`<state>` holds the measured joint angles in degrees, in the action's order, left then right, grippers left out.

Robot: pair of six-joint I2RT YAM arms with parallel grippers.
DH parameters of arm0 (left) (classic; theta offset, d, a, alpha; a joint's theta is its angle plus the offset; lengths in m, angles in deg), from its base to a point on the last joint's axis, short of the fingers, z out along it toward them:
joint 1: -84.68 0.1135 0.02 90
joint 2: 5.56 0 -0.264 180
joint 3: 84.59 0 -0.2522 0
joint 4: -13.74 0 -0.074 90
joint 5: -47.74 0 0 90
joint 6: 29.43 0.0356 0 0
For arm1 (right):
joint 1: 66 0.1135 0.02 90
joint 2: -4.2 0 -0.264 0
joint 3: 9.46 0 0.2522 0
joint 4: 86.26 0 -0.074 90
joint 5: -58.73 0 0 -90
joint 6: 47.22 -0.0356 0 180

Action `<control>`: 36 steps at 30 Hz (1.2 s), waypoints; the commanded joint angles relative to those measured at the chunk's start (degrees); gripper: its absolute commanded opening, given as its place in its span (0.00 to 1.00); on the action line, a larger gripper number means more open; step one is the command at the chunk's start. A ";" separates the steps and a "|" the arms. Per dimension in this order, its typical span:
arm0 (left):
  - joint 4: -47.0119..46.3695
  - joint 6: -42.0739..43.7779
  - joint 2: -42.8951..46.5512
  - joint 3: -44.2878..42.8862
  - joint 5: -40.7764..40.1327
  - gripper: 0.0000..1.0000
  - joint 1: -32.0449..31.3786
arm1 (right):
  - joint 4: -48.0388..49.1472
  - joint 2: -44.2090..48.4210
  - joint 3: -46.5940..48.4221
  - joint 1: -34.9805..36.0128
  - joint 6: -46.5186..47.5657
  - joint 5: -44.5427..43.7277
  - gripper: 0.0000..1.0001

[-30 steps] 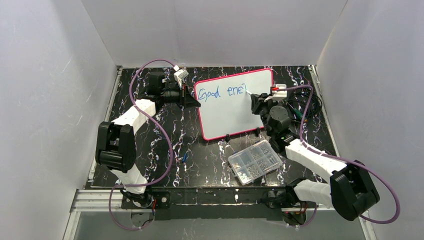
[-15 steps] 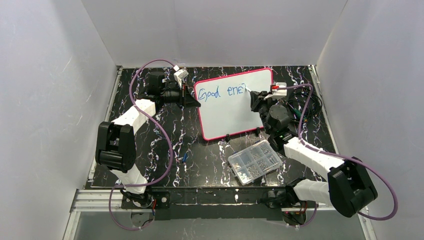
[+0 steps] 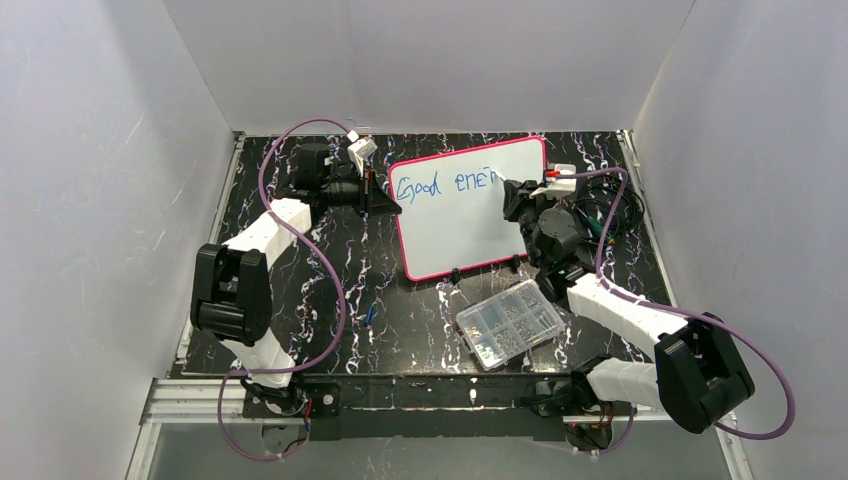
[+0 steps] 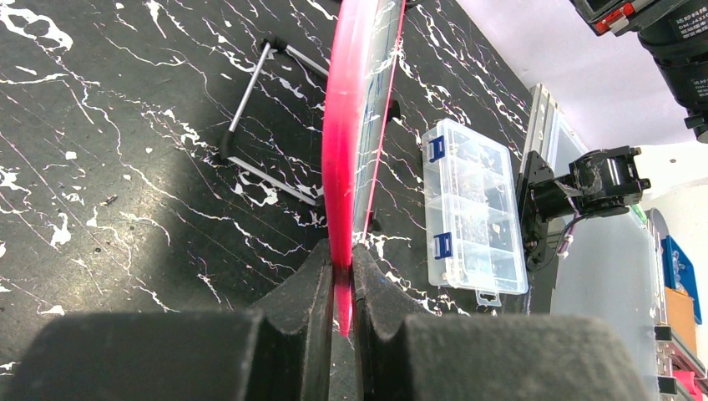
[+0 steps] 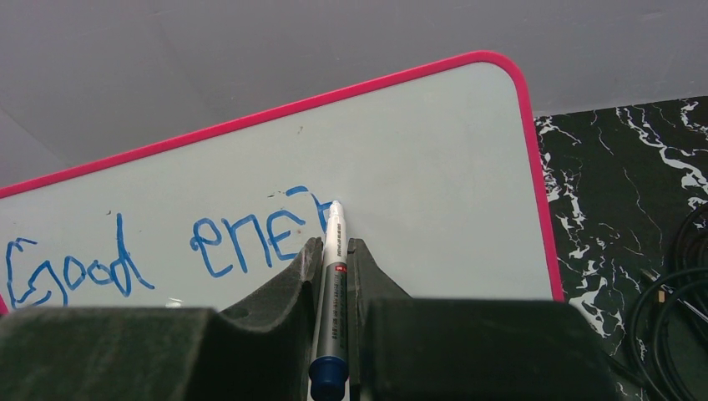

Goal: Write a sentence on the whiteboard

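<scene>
Looks light, stiff, tippy: whiteboard (image 4: 344, 125) pinched at left frame edge, in left gripper (image 4: 341, 284); marker (image 5: 331, 288) clamped in right gripper (image 5: 334, 246).

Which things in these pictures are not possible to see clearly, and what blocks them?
Left wrist view: the whiteboard stands edge-on, so the sentence cannot be read there.
Right wrist view: the right end effector and its marker hide the board's lower part; the left edge cuts off its corner.
Top view: the parts box contents are too small to identify.
</scene>
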<state>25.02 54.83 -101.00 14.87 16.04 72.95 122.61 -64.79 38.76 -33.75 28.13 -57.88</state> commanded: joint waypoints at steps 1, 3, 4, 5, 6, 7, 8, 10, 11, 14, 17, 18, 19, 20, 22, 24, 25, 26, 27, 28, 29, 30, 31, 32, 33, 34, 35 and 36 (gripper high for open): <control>-0.16 0.81 4.21 -0.98 2.25 0.00 0.04 | 2.36 0.92 0.99 -0.26 1.38 -2.66 0.01; -0.16 0.81 4.21 -0.91 2.25 0.00 0.04 | 2.20 0.91 0.86 -0.26 1.38 -2.57 0.01; -0.16 0.81 4.21 -0.97 2.18 0.00 0.04 | 2.19 0.88 0.86 -0.26 1.34 -2.53 0.01; -0.16 0.81 4.21 -0.98 2.22 0.00 0.04 | 2.19 0.82 0.81 -0.26 1.30 -2.49 0.01; -0.16 0.80 4.21 -0.98 2.25 0.00 0.04 | 2.19 0.75 0.77 -0.26 1.30 -2.48 0.01; -0.16 0.81 4.21 -0.98 2.18 0.00 0.04 | 2.19 0.71 0.74 -0.26 1.23 -2.48 0.01; -0.16 0.82 4.21 -0.98 2.17 0.00 0.04 | 2.19 0.66 0.78 -0.26 1.21 -2.36 0.01; -0.16 0.80 4.21 -0.98 2.08 0.00 0.04 | 2.19 0.74 0.91 -0.26 1.21 -2.02 0.01; -0.11 0.81 4.26 -0.96 2.01 0.00 0.04 | 2.13 0.76 1.02 -0.26 1.33 -1.65 0.01; -0.07 0.81 4.30 -0.95 1.46 0.00 0.03 | 0.96 1.23 1.72 -0.26 1.51 -0.09 0.01; 0.10 0.81 4.50 -0.98 1.06 0.00 0.04 | -0.35 2.29 2.01 -0.26 1.56 0.42 0.01; 0.06 0.82 4.56 -0.98 0.98 0.00 0.04 | -0.43 2.93 1.81 -0.26 1.49 0.34 0.01; 0.05 0.82 4.56 -0.94 0.90 0.00 0.04 | -0.63 3.68 1.50 -0.26 1.47 0.21 0.01; 0.10 0.86 4.56 -0.92 0.85 0.00 0.04 | -0.96 4.56 1.18 -0.26 1.47 0.14 0.01; 0.18 0.90 4.60 -0.97 0.78 0.00 0.04 | -2.06 6.28 0.89 -0.26 1.78 -0.08 0.01; 0.13 0.77 4.61 -0.96 0.80 0.00 0.04 | -3.05 7.57 1.03 -0.49 2.52 -0.19 0.01; 0.07 0.77 4.64 -0.93 0.84 0.00 0.04 | -3.50 8.02 0.93 -0.66 2.87 -0.20 0.01; 0.10 0.81 4.65 -0.97 0.85 0.00 0.04 | -3.85 8.51 0.96 -1.01 3.16 0.20 0.01; 0.11 0.81 4.69 -0.89 0.82 0.00 0.04 | -4.07 8.66 0.88 -1.30 3.41 0.82 0.01; 0.11 0.82 4.75 -0.87 0.81 0.00 0.04 | -4.31 8.77 0.91 -1.65 3.48 1.34 0.01; 0.09 0.82 4.74 -0.89 0.84 0.00 0.04 | -4.52 8.78 0.88 -1.93 3.49 1.80 0.01; 0.13 0.82 4.74 -0.89 0.85 0.00 0.04 | -4.49 8.72 0.80 -2.19 3.43 2.29 0.01; 0.11 0.82 4.76 -0.89 0.85 0.00 0.04 | -4.49 8.58 0.68 -2.45 3.32 2.75 0.01; 0.09 0.77 4.74 -0.89 0.85 0.00 0.04 | -4.41 8.49 0.62 -2.70 3.13 3.05 0.01; 0.11 0.81 4.75 -0.88 0.85 0.00 0.04 | -4.36 8.32 0.55 -2.90 2.92 3.28 0.01; 0.11 0.81 4.69 -0.89 0.85 0.00 0.04 | -4.17 8.16 0.54 -3.12 2.72 3.49 0.01; 0.10 0.82 4.73 -0.85 0.89 0.00 0.04 | -4.00 8.02 0.48 -3.27 2.58 3.60 0.01; 0.11 0.80 4.75 -0.86 0.97 0.00 0.04 | -3.90 7.80 0.47 -3.40 2.46 3.71 0.01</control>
<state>25.44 55.03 -100.47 14.87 15.58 72.95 117.01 -56.83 38.69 -36.44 30.55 -55.31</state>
